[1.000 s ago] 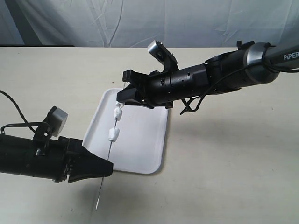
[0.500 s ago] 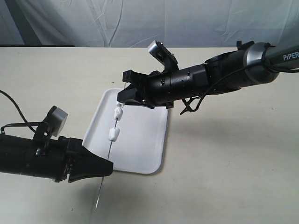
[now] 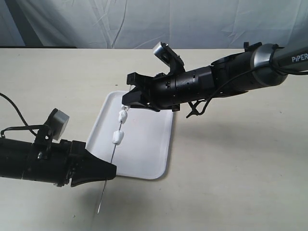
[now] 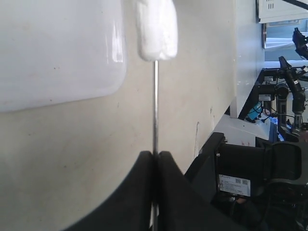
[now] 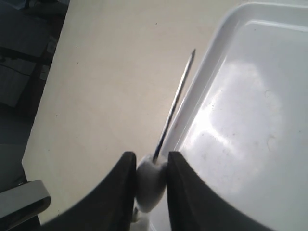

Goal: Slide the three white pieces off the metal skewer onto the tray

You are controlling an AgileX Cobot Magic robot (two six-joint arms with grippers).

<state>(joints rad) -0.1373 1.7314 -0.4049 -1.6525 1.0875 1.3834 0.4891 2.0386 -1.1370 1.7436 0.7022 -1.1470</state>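
Nearest the camera, the lower free end of the metal skewer (image 3: 113,153) is seen hanging over bare surface (image 3: 231,168), clear of the near rim of the tray (image 3: 159,163). A little farther up, the rod is clamped by the left gripper (image 3: 110,171). In the left wrist view its fingers are pressed together on the thin metal, with no gap shown beside it.

The near short edge of the tray is found just beyond that gripper's tips, with its rounded corner close by. Past the edge, the lowest white piece (image 3: 117,137) is threaded on the rod above the tray's left part. The middle white piece (image 3: 122,116) is placed higher on the rod, apart from the lowest one.

Farther on, the top white piece (image 5: 149,185) is pinched between the fingers of the right gripper (image 5: 151,156), which is reached in from the right across the tray's far end. The skewer's pointed far tip is shown sticking out past this gripper. In the right wrist view the tip is seen against the bare surface just outside the tray's raised rim.

Most of the tray floor is left uncovered. Wide open surface is seen to the right of the tray. The surface's far edge is met by a pale cloth backdrop (image 3: 144,24).
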